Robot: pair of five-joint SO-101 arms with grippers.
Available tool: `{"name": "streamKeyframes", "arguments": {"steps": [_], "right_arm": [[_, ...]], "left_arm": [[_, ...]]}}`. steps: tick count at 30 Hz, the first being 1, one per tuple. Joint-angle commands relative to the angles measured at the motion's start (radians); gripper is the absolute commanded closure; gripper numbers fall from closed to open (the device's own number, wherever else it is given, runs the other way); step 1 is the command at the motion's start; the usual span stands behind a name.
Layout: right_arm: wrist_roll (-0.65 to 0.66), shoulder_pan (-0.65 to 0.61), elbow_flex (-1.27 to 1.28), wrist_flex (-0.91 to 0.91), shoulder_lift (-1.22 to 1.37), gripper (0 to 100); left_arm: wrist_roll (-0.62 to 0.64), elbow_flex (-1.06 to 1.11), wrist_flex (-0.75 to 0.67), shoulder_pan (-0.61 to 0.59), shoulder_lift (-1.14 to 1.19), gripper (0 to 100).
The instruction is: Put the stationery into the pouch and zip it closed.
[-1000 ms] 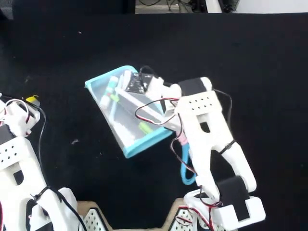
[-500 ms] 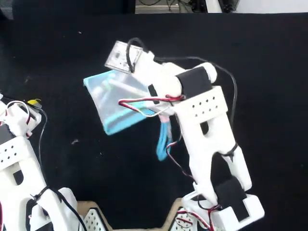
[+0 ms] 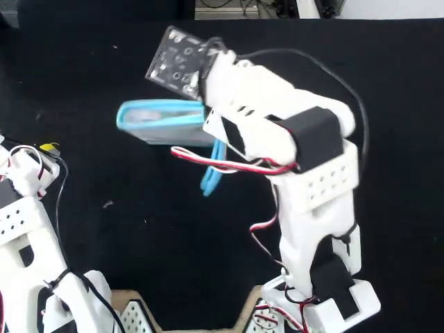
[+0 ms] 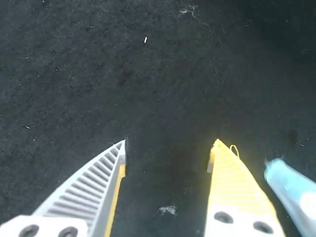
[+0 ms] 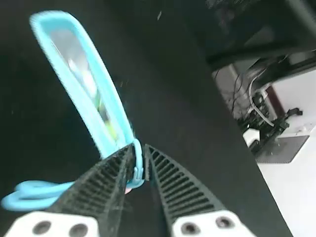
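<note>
Hanging edge-on over the black table (image 3: pixel 83 62), the blue pouch (image 3: pixel 163 121) is showing stationery (image 5: pixel 89 79) through its clear side; my right claw (image 5: pixel 138 150) is clenching its end beside the looped strap (image 3: pixel 211 170). My left claw (image 4: pixel 168 148) is hovering spread open, well apart, over the table.

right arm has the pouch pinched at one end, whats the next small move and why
Probably lower the pouch toward the left gripper. The right gripper pinches its end by the strap, so it hangs on edge with stationery inside, while the left gripper is open over the table; zipping likely needs a second hold.
</note>
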Motion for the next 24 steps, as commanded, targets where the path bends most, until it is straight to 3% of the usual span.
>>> {"name": "streamKeyframes", "arguments": {"steps": [1, 7, 12, 17, 24], "right_arm": [[-0.060, -0.014, -0.094, -0.002, -0.027, 98.8], [-0.080, -0.051, -0.101, 0.023, -0.028, 98.8], [-0.014, -0.206, -0.108, 0.064, -0.033, 98.8], [-0.011, -0.253, -0.105, 0.063, -0.033, 98.8], [-0.041, -0.276, -0.101, 0.075, -0.077, 98.8]], "left_arm": [[-0.005, -0.062, 0.038, 0.056, -0.029, 73], [-0.130, -0.053, 0.072, 0.229, -0.072, 73], [-0.265, 0.013, 0.075, 0.421, -0.183, 73], [-0.275, 0.120, 0.044, 0.535, -0.331, 73], [-0.218, 0.360, -0.167, 0.549, -0.577, 73]]}}
